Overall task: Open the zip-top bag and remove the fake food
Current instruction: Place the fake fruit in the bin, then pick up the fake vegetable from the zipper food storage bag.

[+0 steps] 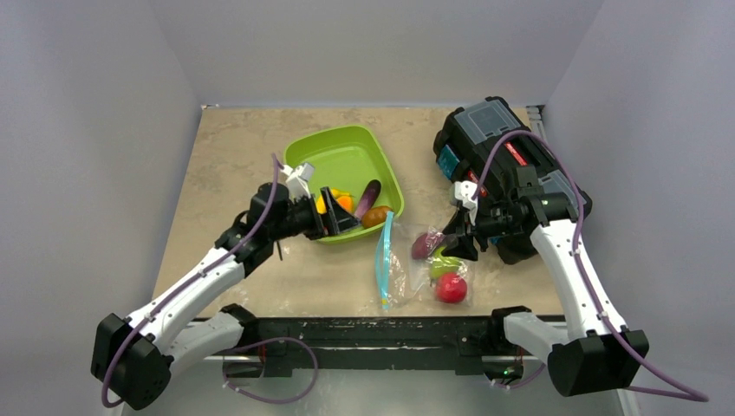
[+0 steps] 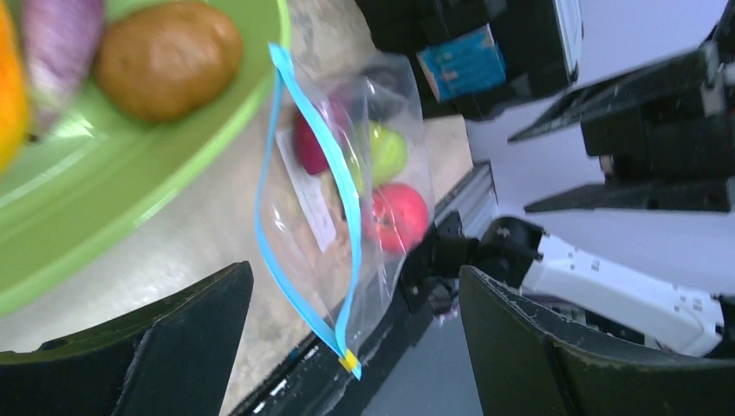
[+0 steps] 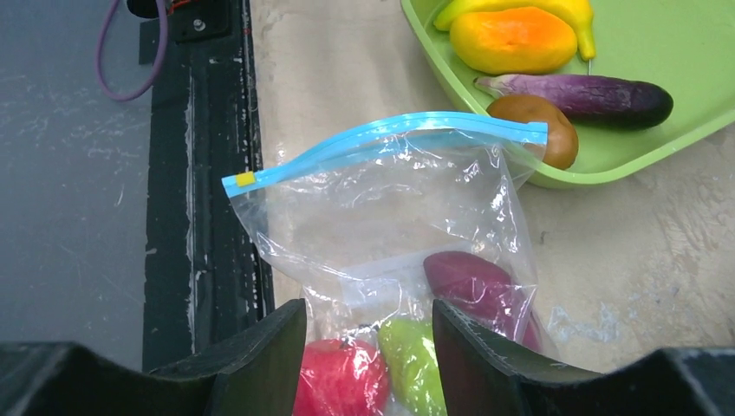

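Bag (image 1: pixel 394 276) lies flat on bench (image 1: pixel 234 173), lower centre of top view, just below the green tray's (image 1: pixel 347 154) lower-right corner. Zip strip (image 3: pixel 381 134) faces the tray. Its two halves look parted in the L wrist view, so mouth prob. open, though the view is blurry.

Still inside, at the closed end: maroon piece (image 3: pixel 477 286), pear (image 3: pixel 412 360) and apple (image 3: pixel 342 377), packed close together. In the tray: banana (image 3: pixel 576 13), orange piece (image 3: pixel 513 39), eggplant (image 3: pixel 598 95) and brown piece (image 3: pixel 542 108). The brown one sits at the rim nearest the zip.

L jaws – wide apart, nothing between them, at the tray's lower-left rim in top view, pointing toward the bag.

R jaws – apart, over the bag's closed end, w/ apple and pear showing in the gap. Can't tell if the tips touch the plastic.

Black case (image 1: pixel 485 130) sits upper right of top view, behind the R arm.
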### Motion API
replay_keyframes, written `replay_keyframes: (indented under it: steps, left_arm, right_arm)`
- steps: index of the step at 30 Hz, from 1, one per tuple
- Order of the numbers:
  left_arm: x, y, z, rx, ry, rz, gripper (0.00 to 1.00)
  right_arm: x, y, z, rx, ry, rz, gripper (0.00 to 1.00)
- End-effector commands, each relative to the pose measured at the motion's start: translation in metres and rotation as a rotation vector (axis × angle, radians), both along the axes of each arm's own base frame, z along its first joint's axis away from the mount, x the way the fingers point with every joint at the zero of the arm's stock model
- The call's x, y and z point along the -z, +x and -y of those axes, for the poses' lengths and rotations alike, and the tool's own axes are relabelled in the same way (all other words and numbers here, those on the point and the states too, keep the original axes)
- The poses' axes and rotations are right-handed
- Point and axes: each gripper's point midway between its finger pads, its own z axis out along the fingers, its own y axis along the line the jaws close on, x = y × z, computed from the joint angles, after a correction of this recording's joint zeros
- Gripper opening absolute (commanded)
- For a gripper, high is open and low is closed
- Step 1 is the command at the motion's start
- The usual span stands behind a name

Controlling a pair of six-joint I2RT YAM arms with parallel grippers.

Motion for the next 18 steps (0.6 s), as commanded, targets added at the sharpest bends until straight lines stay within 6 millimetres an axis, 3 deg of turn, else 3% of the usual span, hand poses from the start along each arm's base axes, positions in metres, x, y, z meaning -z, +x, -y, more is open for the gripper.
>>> replay_keyframes:
  steps: [1,5,10,18]
  left_arm:
    - [-0.001,-0.014,0.031,0.054,-0.106,-0.003,0.87]
    - [0.006,-0.022,0.055,0.101,-0.091,-0.014,0.83]
    - [0.031,-0.02,0.075,0.13,0.013,-0.071,0.75]
    - [0.051,-0.023,0.097,0.174,0.088,-0.102,0.54]
  right_arm:
    - [-0.017,0.0,-0.006,0.006,0.071,-0.021,0.54]
    - [-0.018,0.005,-0.007,0.027,0.084,-0.032,0.55]
    - [-0.018,0.008,-0.007,0.046,0.09,-0.045,0.55]
    - [-0.02,0.018,-0.01,0.1,0.114,-0.102,0.55]
